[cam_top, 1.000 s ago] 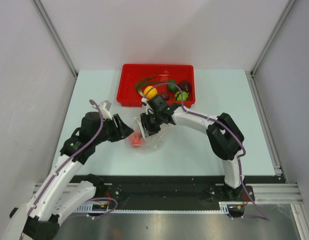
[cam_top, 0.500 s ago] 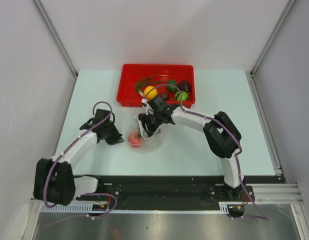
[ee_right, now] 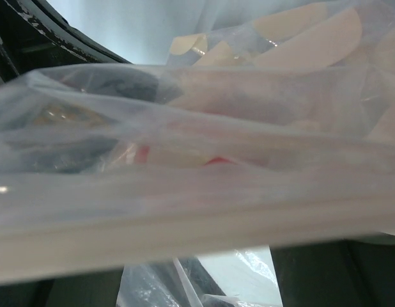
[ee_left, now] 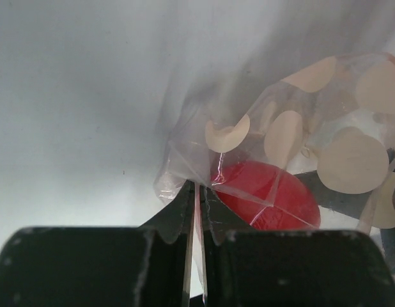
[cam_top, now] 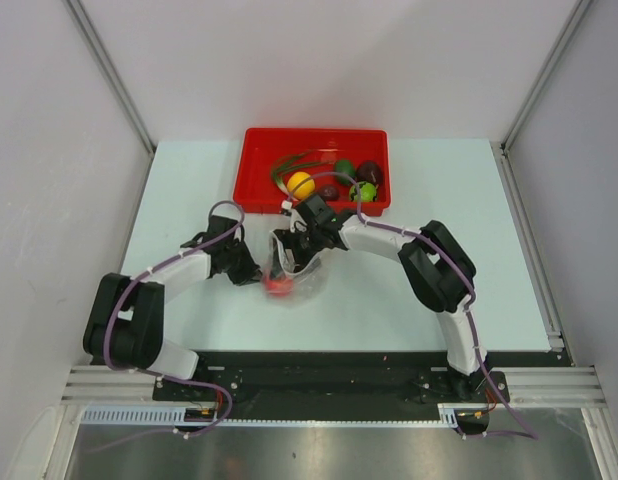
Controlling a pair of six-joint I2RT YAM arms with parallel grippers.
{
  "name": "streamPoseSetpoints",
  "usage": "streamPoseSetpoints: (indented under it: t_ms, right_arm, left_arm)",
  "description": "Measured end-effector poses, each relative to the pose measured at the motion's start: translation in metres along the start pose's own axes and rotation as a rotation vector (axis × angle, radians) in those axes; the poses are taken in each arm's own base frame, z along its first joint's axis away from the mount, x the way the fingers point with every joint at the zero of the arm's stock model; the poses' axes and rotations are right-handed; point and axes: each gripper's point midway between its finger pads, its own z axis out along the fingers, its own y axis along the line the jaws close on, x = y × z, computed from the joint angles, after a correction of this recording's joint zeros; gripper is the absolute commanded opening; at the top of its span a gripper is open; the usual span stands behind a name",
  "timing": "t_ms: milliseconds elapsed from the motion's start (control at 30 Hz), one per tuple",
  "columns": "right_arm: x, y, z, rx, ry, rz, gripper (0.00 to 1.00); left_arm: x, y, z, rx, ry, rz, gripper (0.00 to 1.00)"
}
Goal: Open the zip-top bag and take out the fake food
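Observation:
The zip-top bag (cam_top: pixel 299 268) is clear with beige dots and lies mid-table, with a red ball (cam_top: pixel 279 286) inside it. My left gripper (cam_top: pixel 252 272) is at the bag's left edge. In the left wrist view it (ee_left: pixel 196 192) is shut on a fold of the bag film (ee_left: pixel 185 173), right beside the red ball (ee_left: pixel 268 198). My right gripper (cam_top: pixel 289 250) is at the bag's top edge. In the right wrist view the whitish zip strip (ee_right: pixel 197 224) runs across the frame and hides most of the fingers. The other fake food lies in the red tray (cam_top: pixel 259 200).
The tray stands at the back of the table and holds a yellow ball (cam_top: pixel 301 184), a bright green ball (cam_top: pixel 363 191), a dark maroon piece (cam_top: pixel 370 172) and a green onion (cam_top: pixel 294 162). Grey walls stand on both sides.
My left arm has dropped low, its gripper pointing steeply down. Its gripper drew back left, then came right again to the bag's left edge by the red ball. The right gripper has stayed on the bag.

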Motion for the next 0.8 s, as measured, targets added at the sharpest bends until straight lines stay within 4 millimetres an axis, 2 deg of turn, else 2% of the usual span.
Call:
streamPoseSetpoints:
  t_ms: [67, 133, 167, 233, 267, 367, 433, 567, 733, 800]
  right_arm:
    - [0.001, -0.001, 0.001, -0.011, 0.007, 0.004, 0.77]
    - [0.001, -0.001, 0.002, -0.016, 0.011, 0.007, 0.68]
    - [0.001, -0.001, 0.001, -0.017, 0.012, 0.008, 0.53]
    - [0.002, -0.003, 0.001, -0.012, 0.016, 0.01, 0.42]
    - [0.002, -0.004, 0.0, -0.01, 0.017, 0.016, 0.28]
    - [0.0, -0.007, -0.004, -0.001, 0.014, 0.02, 0.14]
    - [-0.001, -0.011, -0.009, 0.02, 0.008, 0.028, 0.11]
    - [-0.006, -0.012, -0.022, 0.053, -0.018, 0.031, 0.08]
    - [-0.016, -0.002, -0.047, 0.088, -0.081, 0.004, 0.08]
    - [-0.019, 0.001, -0.056, 0.111, -0.106, -0.017, 0.07]
  left_arm:
    - [0.0, -0.001, 0.001, 0.003, -0.002, 0.002, 0.1]
    - [-0.001, -0.001, 0.001, 0.004, -0.004, 0.004, 0.13]
    - [-0.001, -0.001, 0.001, 0.002, -0.003, 0.004, 0.15]
    - [0.0, 0.002, 0.001, -0.011, -0.003, 0.011, 0.2]
    - [0.001, 0.002, 0.0, -0.009, 0.003, 0.01, 0.22]
    - [0.004, 0.001, -0.004, -0.008, 0.002, 0.025, 0.34]
    - [0.003, -0.001, -0.013, -0.004, -0.012, 0.037, 0.44]
    - [0.001, -0.011, -0.042, 0.031, -0.066, 0.072, 0.52]
    - [-0.01, -0.041, -0.089, 0.148, -0.174, 0.146, 0.64]
    - [-0.011, -0.055, -0.108, 0.219, -0.211, 0.173, 0.73]
